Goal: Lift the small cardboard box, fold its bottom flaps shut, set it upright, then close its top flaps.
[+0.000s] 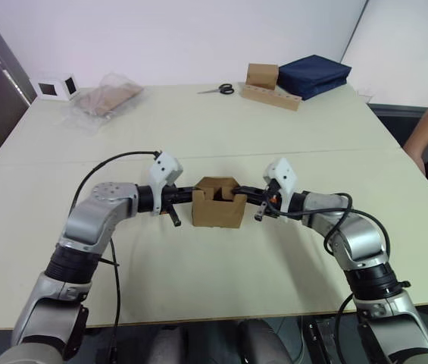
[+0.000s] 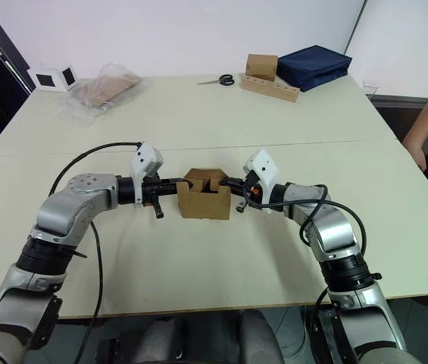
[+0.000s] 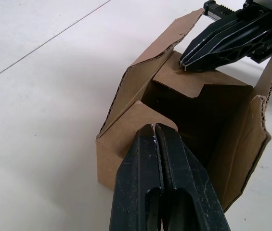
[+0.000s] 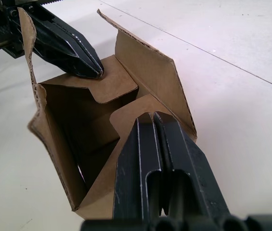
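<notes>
Small cardboard box between both grippers at the near centre of the table.

The small cardboard box stands on the table, top open. The left gripper and right gripper, fingers pressed together, are each laid on an opposite inward-folded flap.

Two head-mounted eyes look forward and down across the counter, taking in the far wall, both arms, and the box at centre; the pair frame the same spread from slightly offset positions. Each wrist camera sits close behind its own end effector, sighting along the fingers at the box from opposite sides. The left end effector and the right end effector each appear in the other's view, across the shared open box top.
</notes>
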Motion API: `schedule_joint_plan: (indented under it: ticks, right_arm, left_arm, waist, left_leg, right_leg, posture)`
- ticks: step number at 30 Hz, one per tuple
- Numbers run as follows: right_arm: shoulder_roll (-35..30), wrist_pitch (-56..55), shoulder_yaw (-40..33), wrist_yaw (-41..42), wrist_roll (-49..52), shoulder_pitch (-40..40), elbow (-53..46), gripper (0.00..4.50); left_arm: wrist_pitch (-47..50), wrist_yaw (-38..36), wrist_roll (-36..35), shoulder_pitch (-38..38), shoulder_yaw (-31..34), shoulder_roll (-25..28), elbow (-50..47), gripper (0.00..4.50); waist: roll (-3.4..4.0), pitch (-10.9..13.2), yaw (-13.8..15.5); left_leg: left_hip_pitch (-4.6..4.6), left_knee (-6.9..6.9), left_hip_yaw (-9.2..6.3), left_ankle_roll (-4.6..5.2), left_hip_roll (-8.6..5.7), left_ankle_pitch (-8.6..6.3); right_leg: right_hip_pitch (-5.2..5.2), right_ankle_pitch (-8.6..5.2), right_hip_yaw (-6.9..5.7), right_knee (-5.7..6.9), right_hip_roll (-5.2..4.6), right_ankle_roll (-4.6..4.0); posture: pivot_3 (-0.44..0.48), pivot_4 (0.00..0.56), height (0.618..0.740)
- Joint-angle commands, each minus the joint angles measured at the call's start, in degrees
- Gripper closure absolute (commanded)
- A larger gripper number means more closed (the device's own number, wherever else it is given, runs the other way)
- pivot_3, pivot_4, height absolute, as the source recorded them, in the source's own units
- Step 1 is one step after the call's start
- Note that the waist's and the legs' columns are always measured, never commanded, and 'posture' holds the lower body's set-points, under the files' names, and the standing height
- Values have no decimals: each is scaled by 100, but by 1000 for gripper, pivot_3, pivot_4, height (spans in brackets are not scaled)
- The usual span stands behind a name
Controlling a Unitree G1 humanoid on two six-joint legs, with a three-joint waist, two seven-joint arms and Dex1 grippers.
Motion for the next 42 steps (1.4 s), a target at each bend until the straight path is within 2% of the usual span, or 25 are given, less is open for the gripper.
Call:
schedule_joint_plan:
  ticks: [1,12,16,20,24,28,32,42]
  right_arm:
    - [-50,32,112,1,-110,64,36,4500]
    - [30,653,-799,-241,816,-341,-634,4500]
    - [-121,1235,-1185,-283,1492,-325,-1407,4500]
    - [-258,1762,-1265,-313,2121,-223,-2133,4500]
    - [-353,2078,-1080,-359,2430,-150,-2617,4500]
    - [-323,2071,-500,-550,2136,-66,-2692,4500]
    - [-290,1842,-34,-644,1750,-72,-2468,4500]
    - [-180,1500,356,-690,1166,-270,-1867,4500]
  left_arm:
    - [60,70,60,94,-24,8,-20,4470]
    - [430,107,-720,-164,687,-78,-385,4470]
    - [633,71,-907,-284,887,104,-497,4470]
    - [566,-32,-876,-372,933,313,-278,4470]
    - [300,-145,-700,-655,914,376,301,4470]
    - [-221,-312,-394,-1093,732,226,1267,4470]
    - [-878,-578,-125,-1507,604,-89,2425,4470]
    - [-2659,-1287,604,-2339,404,-972,5208,4470]
  waist:
    - [0,-4,0]
    - [0,-2,-3]
    - [0,-1,-2]
    - [0,0,-3]
    - [-1,0,1]
    - [-1,0,5]
    - [-1,0,5]
    - [-3,1,-3]
  left_leg:
    - [0,0,0,0,0,0]
    - [-13,-1,-1,0,0,0]
    - [-14,-1,-2,0,0,0]
    - [-15,-2,-2,1,0,0]
    - [-15,-2,-3,1,0,0]
    - [-16,-1,-2,1,-1,0]
    - [-17,-1,-1,1,-2,0]
    - [-21,-1,0,2,-3,-1]
  right_leg:
    - [0,0,0,0,0,0]
    - [-14,0,0,-1,0,0]
    - [-15,0,0,-1,-1,0]
    - [-16,0,0,-2,0,0]
    - [-16,0,-1,-2,1,0]
    - [-15,0,-3,-4,1,0]
    - [-15,0,-3,-6,0,0]
    - [-19,0,-4,-10,1,0]
  posture:
    - [0,150,740]
    - [0,150,740]
    - [0,150,740]
    - [0,150,740]
    - [0,150,740]
    - [0,150,740]
    - [0,150,740]
    - [0,150,740]
